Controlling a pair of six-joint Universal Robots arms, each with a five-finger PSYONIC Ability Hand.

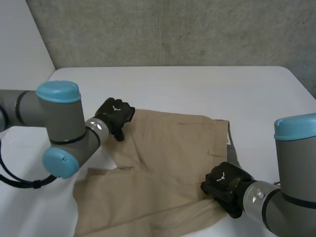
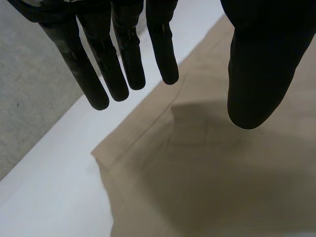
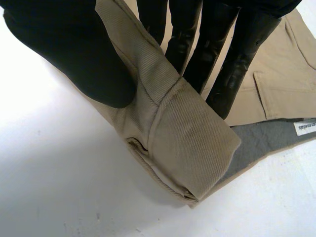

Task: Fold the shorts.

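- Khaki shorts [image 1: 163,158] lie spread on the white desk [image 1: 197,84], toward its near side. The waistband is toward the right arm and the legs toward the left arm.
- No finished fold shows on them, so the folding looks barely begun, with nearly all of it left to do.
- Left robot hand [image 2: 123,69] hangs over the far leg's hem corner. Its fingers are straight and spread, the thumb well apart, and it holds nothing. Whether a fingertip touches the cloth is hard to tell.
- Right robot hand [image 3: 64,54] is at the near end of the waistband. Thumb and fingers pinch that edge, which is raised off the desk and curled over.
- Grey lining [image 3: 261,143] inside the waistband lies bare just beside the pinch.
- Small white label [image 3: 306,127] sits on that lining.
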